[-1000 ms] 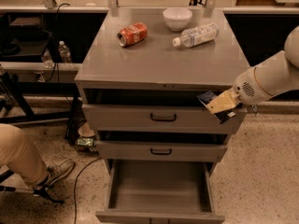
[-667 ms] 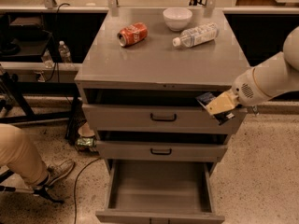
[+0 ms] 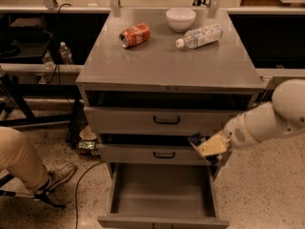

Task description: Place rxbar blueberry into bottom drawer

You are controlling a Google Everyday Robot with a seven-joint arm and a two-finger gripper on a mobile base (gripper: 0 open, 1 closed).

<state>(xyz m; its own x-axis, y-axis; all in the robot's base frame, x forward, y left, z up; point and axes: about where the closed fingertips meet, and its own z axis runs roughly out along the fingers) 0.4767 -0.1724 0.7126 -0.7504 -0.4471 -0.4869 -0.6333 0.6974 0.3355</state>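
Observation:
The grey three-drawer cabinet (image 3: 167,66) stands in the middle. Its bottom drawer (image 3: 162,194) is pulled out, showing a plain grey floor with nothing on it. My gripper (image 3: 208,147) reaches in from the right, in front of the right end of the middle drawer and above the bottom drawer's right back corner. It is shut on the rxbar blueberry (image 3: 196,140), a dark navy bar that sticks out to the left of the cream fingers.
On the cabinet top lie a red soda can (image 3: 134,35), a white bowl (image 3: 180,18) and a clear plastic bottle (image 3: 198,36). A person's leg and shoe (image 3: 28,166) are at the lower left. A cable runs over the floor.
My gripper has moved down with the bar, from the level of the top drawer's right end to the middle drawer's right end, over the open bottom drawer.

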